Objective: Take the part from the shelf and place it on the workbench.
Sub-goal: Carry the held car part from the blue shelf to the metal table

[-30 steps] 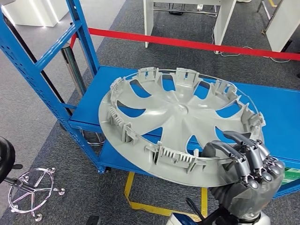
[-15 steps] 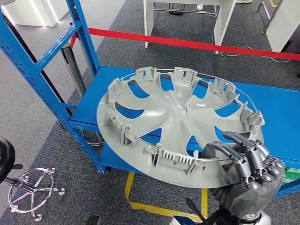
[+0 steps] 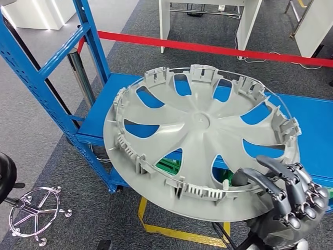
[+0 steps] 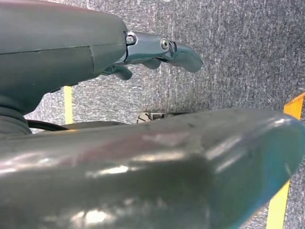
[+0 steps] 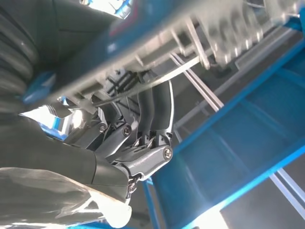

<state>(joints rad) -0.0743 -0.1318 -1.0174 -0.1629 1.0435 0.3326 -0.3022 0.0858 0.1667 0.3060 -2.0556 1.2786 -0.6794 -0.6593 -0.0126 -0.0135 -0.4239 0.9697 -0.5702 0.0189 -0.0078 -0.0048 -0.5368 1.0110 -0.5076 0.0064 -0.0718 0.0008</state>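
The right hand grips the near right rim of the grey wheel cover, fingers curled over its edge. The cover tilts above the blue shelf, inner side up, its far edge raised. The left hand hangs over grey carpet, fingers apart, holding nothing. A red barrier tape stretches across the far side.

A pale grey hubcap against a bright blue shelf, a red barrier tape, speckled grey carpet.
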